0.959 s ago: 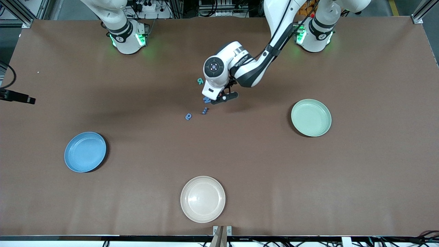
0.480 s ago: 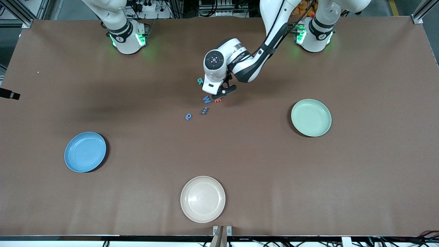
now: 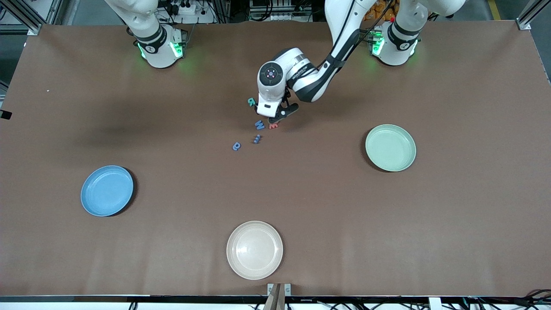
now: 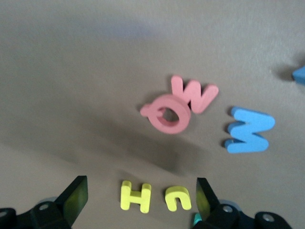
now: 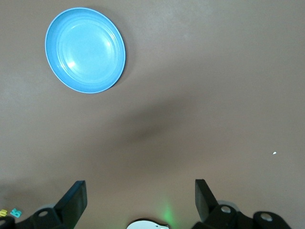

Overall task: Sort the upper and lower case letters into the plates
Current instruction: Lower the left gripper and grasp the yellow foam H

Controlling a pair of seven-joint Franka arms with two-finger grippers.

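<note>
Pulled back toward the bases, the left claw [image 3: 279,115] has uncovered the blue W [image 3: 259,125] and now hangs, fingers spread, straight over the yellow H [image 4: 135,196]. The H lies flat between the fingers, its uprights seemingly in line with them; a yellow u [image 4: 178,198] sits just beside it. These are chunky, matte, foam-like letters on the brown worktop [image 3: 344,215]. From there the mint plate [image 3: 390,147] lies at four o'clock and the blue plate [image 3: 107,190] at eight. The right claw [image 5: 141,198] waits released, high over the blue plate's end of the worktop.
</note>
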